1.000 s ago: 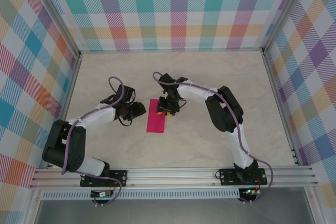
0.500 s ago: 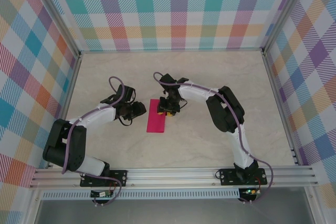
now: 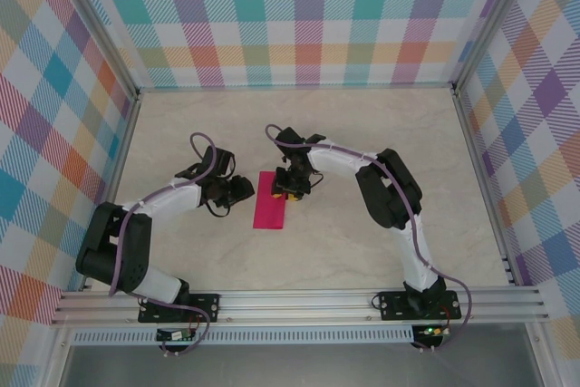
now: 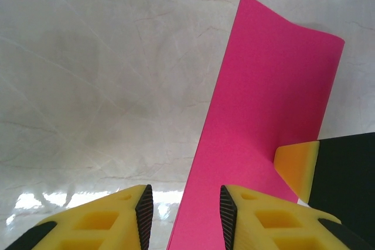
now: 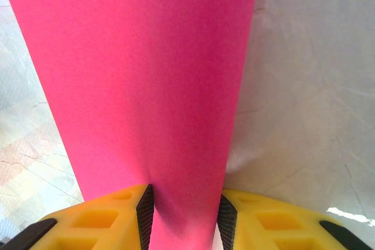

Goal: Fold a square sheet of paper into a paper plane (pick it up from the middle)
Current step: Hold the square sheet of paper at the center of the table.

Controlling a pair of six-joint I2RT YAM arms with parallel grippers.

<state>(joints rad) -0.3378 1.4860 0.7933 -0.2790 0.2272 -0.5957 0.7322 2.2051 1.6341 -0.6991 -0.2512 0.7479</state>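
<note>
The magenta-pink sheet of paper (image 3: 270,201) lies on the table as a long narrow rectangle, folded in half. My right gripper (image 3: 291,190) is down on its far right part. In the right wrist view the paper (image 5: 146,74) runs away from the gripper (image 5: 184,215), whose jaws stand open with the sheet filling the gap and dimpled by the left pad. My left gripper (image 3: 242,189) sits just left of the sheet, open. The paper's left edge (image 4: 202,162) runs between its fingers (image 4: 183,215). A yellow right fingertip (image 4: 297,165) rests on the sheet (image 4: 263,103).
The marble-patterned tabletop (image 3: 362,142) is walled by checked panels at the back and sides. An aluminium rail (image 3: 299,301) crosses the near edge at the arm bases. Open tabletop lies right of and behind the paper.
Almost nothing. Both grippers hold their places at the paper; only the left arm's cable and elbow shift slightly.
</note>
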